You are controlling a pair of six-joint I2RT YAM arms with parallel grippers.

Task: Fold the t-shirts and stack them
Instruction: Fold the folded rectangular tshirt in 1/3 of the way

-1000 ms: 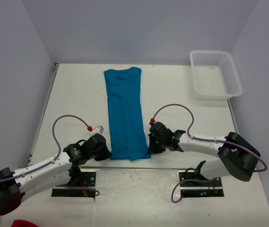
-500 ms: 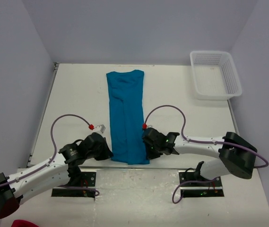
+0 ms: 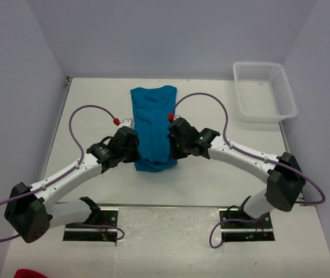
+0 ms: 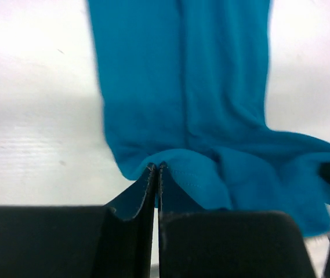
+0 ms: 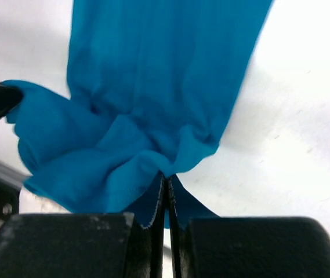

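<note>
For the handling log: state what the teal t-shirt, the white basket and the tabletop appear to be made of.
The t-shirt: soft cloth, matte; it wrinkles and bunches at its near end. The basket: probably rigid white plastic, given its moulded lattice of small holes. The tabletop: smooth white sheet with a faint sheen, perhaps laminate or painted board; the look leaves that open.

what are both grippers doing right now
Left gripper: shut on the t-shirt, at its near edge.
Right gripper: shut on the same edge.
</note>
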